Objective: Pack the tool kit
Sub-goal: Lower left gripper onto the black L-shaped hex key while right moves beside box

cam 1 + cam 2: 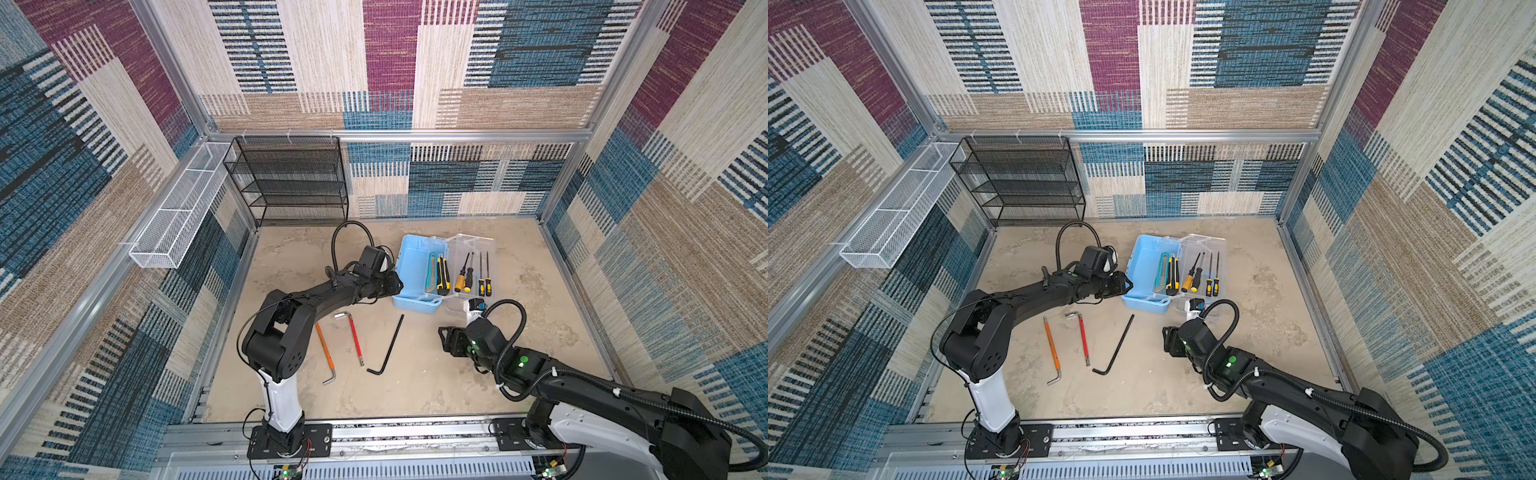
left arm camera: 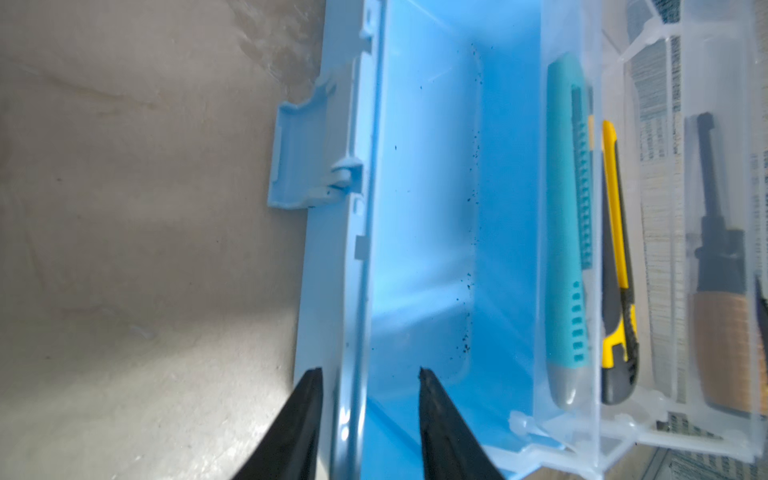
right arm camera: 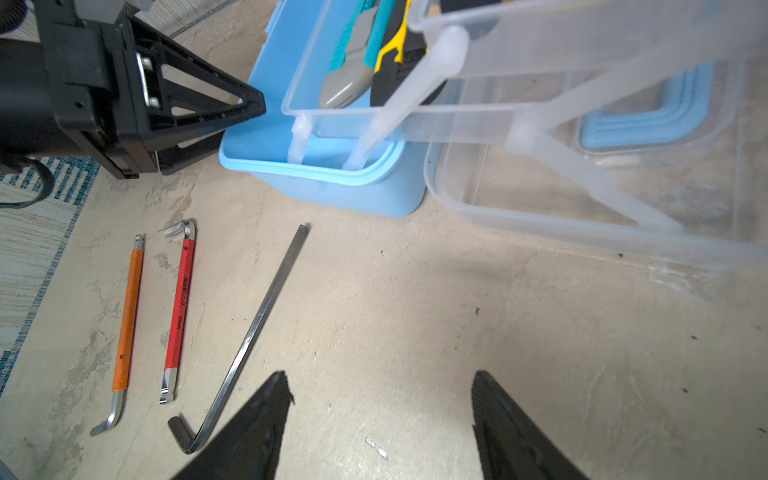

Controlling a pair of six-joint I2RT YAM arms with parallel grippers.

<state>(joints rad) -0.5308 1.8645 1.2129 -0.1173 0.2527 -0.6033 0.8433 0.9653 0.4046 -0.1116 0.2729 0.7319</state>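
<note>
The light blue box of the tool kit stands open, and its clear tray is swung out over the right side. In the tray lie two utility knives and several screwdrivers. The clear lid with its blue handle lies flat beside the box. Orange, red and black hex keys lie on the floor. My left gripper straddles the box's left wall, open, with a gap on the inner side. My right gripper hangs open over bare floor beside the black key.
A black mesh shelf rack stands at the back left against the wall. A white wire basket hangs on the left frame rail. Patterned walls close in the beige floor on three sides.
</note>
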